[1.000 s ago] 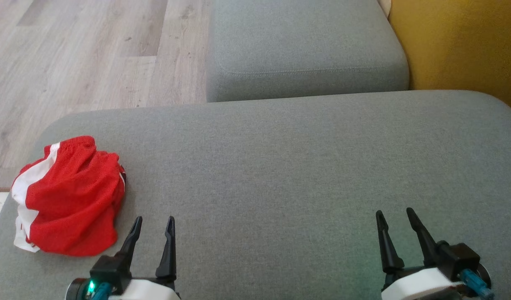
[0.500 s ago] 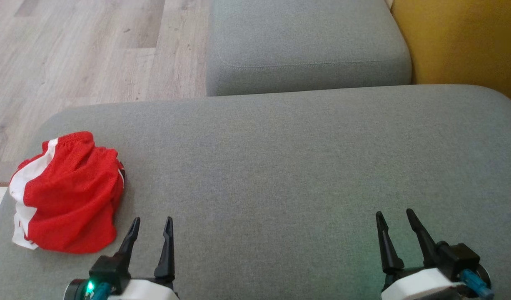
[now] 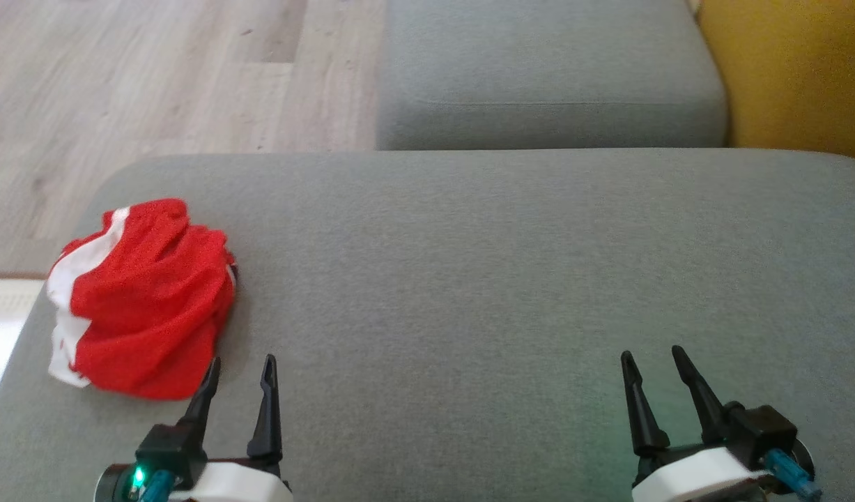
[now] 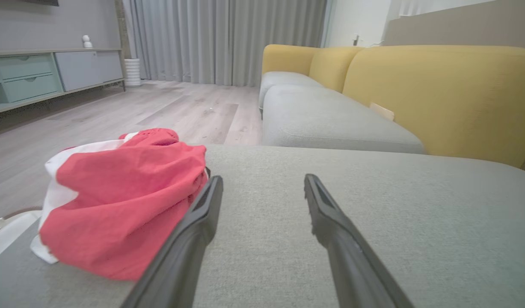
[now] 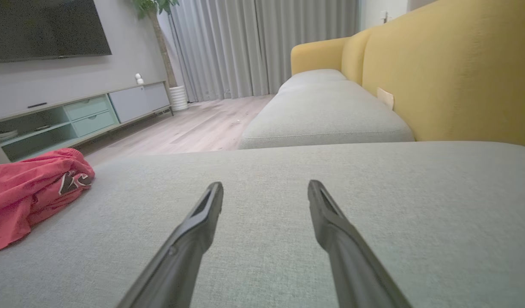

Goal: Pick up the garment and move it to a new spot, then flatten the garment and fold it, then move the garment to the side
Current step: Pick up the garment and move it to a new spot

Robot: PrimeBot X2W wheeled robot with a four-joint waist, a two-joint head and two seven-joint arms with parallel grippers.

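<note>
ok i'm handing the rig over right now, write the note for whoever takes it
Left gripper: open, empty, well above the grey cushion, close beside the near right edge of the garment.
Right gripper: open, empty, over the right part of the cushion, well apart from the garment.
Garment: red with white trim, crumpled in a heap at the cushion's left end.
Done: nothing to see yet; the garment is not picked up.
Left: grasp it, move it to a new spot, flatten, fold, set aside.
</note>
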